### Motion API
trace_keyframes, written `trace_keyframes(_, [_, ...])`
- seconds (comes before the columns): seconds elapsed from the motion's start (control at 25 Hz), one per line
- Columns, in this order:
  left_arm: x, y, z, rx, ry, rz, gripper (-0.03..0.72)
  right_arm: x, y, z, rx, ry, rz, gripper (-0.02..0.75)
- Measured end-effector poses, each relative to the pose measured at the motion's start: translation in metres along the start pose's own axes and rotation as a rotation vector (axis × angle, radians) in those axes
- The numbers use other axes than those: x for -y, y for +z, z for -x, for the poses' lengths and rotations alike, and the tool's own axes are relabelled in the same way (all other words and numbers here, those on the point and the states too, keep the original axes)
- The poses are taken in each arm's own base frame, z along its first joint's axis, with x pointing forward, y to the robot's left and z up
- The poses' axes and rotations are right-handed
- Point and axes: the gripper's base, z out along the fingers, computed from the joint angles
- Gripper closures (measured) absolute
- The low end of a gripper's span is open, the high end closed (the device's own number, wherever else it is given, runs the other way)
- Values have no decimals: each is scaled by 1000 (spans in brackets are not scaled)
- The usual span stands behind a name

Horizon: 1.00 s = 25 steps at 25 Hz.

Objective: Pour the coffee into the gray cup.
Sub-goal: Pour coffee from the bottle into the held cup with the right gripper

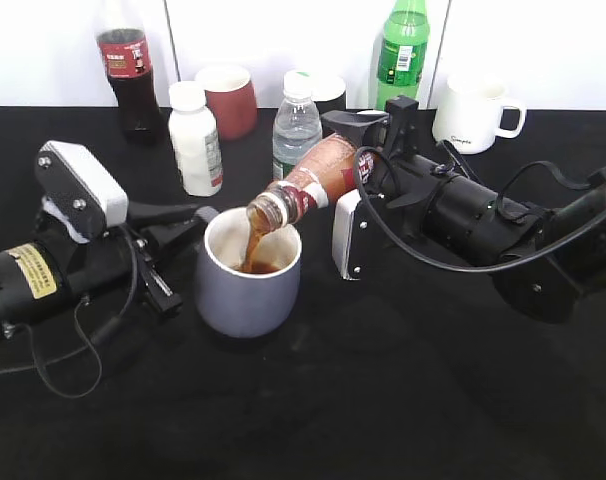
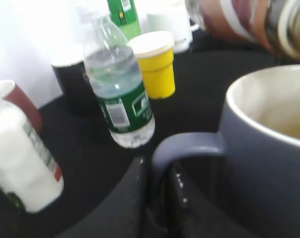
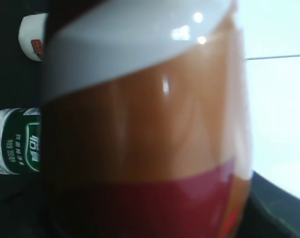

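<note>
The gray cup (image 1: 248,290) is held up over the table's middle, with brown liquid inside. My left gripper (image 1: 188,225) is shut on its loop handle (image 2: 182,146). My right gripper (image 1: 358,165) is shut on the coffee bottle (image 1: 318,180), which is tilted mouth-down over the cup. A brown stream (image 1: 255,238) runs from the bottle's neck into the cup. In the right wrist view the bottle's brown, white and red wrap (image 3: 145,129) fills the frame and hides the jaws. In the left wrist view the cup's wall (image 2: 259,163) is close on the right, with the bottle (image 2: 249,22) above it.
Behind the cup stand a white pill bottle (image 1: 196,138), a water bottle (image 1: 296,125), a dark red cup (image 1: 228,100), a cola bottle (image 1: 128,70), a green bottle (image 1: 403,55) and a white mug (image 1: 476,113). A yellow cup (image 2: 155,64) shows in the left wrist view.
</note>
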Motion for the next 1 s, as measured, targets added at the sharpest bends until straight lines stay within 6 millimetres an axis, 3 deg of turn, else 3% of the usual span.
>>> trace_keyframes(1.0, [1, 0, -3, -29, 4, -11, 596, 2, 1, 0, 3, -16, -9, 232])
